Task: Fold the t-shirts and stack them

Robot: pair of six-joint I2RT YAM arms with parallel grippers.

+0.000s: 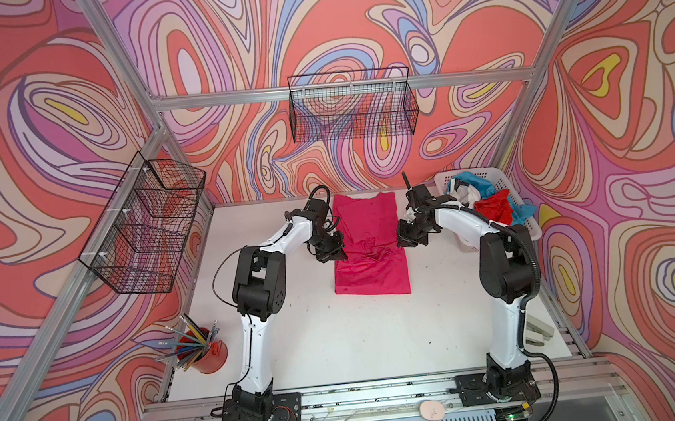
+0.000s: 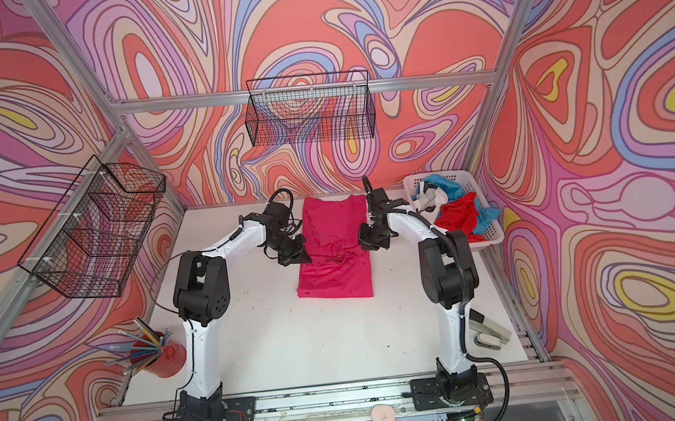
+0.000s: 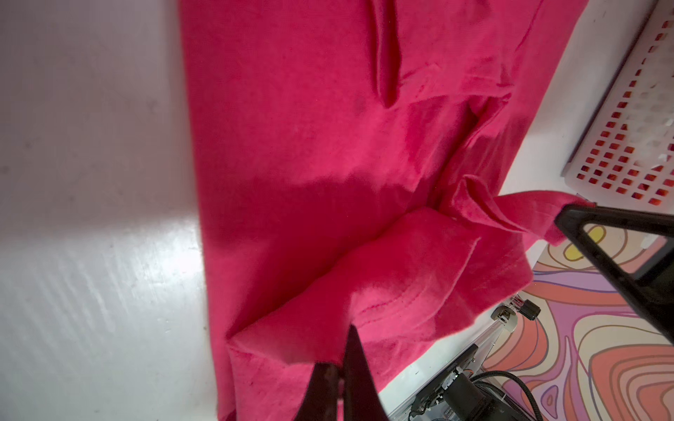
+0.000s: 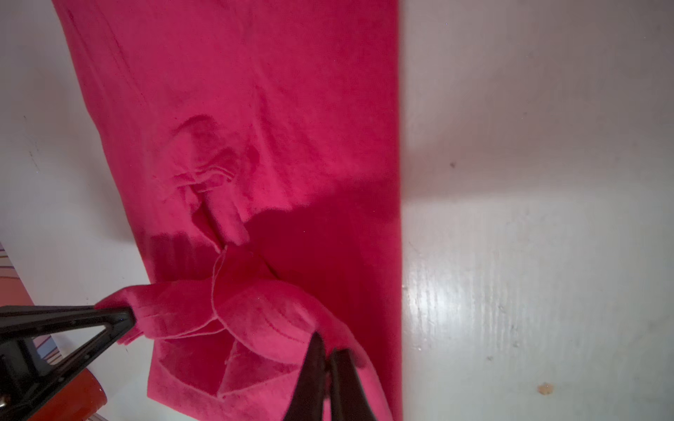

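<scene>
The magenta-pink t-shirt (image 1: 370, 271) lies on the white worktop (image 1: 339, 344), in the middle toward the far side. It forms a long strip running from near to far, with its sides already folded in. Its near half lies flat; around mid-length the cloth is puckered and pulled up from both edges.

The left end effector (image 1: 342, 256) is closed on a fold at the shirt's left edge. The left wrist view shows its dark fingers (image 3: 352, 350) pinched together on a flap with a stitched hem, lifted off the layer below. The right end effector (image 1: 403, 241) is closed on the shirt's right edge, directly opposite. In the right wrist view its fingers (image 4: 317, 361) clamp a bunched, raised fold.

At the far right, just beyond the right arm, stands a white slotted basket (image 1: 533, 225). It holds the other t-shirts in a loose heap: a red one (image 1: 494, 210) draped over its near rim, a teal-blue one (image 1: 469, 181) and a white one with black marks (image 1: 466, 196).

At the near left a red cup of pencils (image 1: 211, 356) stands at the worktop's edge.
</scene>
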